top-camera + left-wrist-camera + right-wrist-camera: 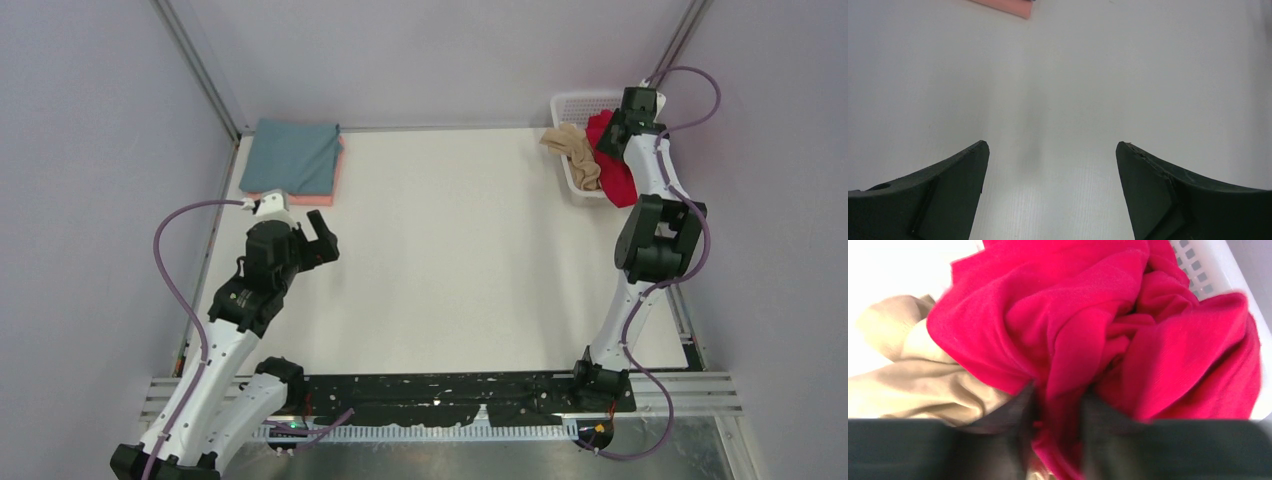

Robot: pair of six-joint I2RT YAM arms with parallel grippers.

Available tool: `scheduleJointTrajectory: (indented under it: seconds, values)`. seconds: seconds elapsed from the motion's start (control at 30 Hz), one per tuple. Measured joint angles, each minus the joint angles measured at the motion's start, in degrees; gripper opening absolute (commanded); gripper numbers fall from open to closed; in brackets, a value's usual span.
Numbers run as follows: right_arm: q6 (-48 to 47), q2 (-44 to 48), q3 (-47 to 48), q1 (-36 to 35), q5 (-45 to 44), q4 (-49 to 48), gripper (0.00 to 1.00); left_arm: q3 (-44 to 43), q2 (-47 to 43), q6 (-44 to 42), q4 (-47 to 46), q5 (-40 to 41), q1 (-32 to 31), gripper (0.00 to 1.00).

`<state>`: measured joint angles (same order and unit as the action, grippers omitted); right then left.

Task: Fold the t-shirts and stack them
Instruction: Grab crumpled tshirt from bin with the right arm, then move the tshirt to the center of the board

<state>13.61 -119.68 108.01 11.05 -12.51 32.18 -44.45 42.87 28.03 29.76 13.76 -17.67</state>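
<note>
White table surface (450,280) is enclosed by pale grey walls, and a white lattice basket (1220,270) is set at its far right corner. The red t-shirt (1088,315) is bunched inside the basket and is spilled partly over its near rim. The beige t-shirt (913,370) is crumpled just beside the red one and is draped over the basket's left rim onto the table.

The right gripper (1055,405) is positioned over the basket. A thick fold of the red t-shirt is pinched between its fingers, which are closed on the cloth, and red fabric is seen bulging out on both sides of them.

Well apart from the basket, along the same far edge but at the opposite corner, the grey-teal t-shirt (295,155) is laid folded flat. It is stacked on the salmon pink t-shirt (1013,6), of which only a narrow strip is shown along two edges of the stack.

The left gripper (1052,150) is held above bare table, far from the basket and a little nearer than the folded stack. Its fingers are spread wide and nothing is held between them.
</note>
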Motion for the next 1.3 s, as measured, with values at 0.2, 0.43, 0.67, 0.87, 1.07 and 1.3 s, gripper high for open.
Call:
scheduleJointTrajectory:
  seconds: [0.2, 0.43, 0.67, 0.87, 1.07, 1.3]
  values:
    - [-2.03, 0.94, 7.02, -0.04, -2.82, 2.40, 0.06, 0.00, -0.11, 0.00, -0.04, -0.26, 0.00, 1.00]
    - [-5.60, 8.55, 15.17, 0.07, -6.95, 3.43, 0.05, 0.00, -0.57, 0.00, -0.07, -0.28, 0.00, 1.00]
    - [-6.49, 19.23, 20.37, 0.24, -6.56, -5.16, 0.05, 0.00, -1.05, 0.02, 0.02, -0.26, 0.00, 0.99]
    - [-6.97, 21.94, 24.72, 0.31, -2.95, -12.02, 0.05, 0.04, -1.07, 0.02, 0.15, -0.24, 0.00, 1.00]
    - [-4.28, 19.47, 26.01, -0.72, 11.10, -10.93, 0.05, 0.04, -1.66, 0.02, 0.13, -0.24, 0.00, 1.00]
    - [1.77, 21.14, 25.51, -12.37, 28.98, -10.80, 0.05, 0.24, -2.82, 0.31, 0.13, -0.20, 0.00, 1.00]
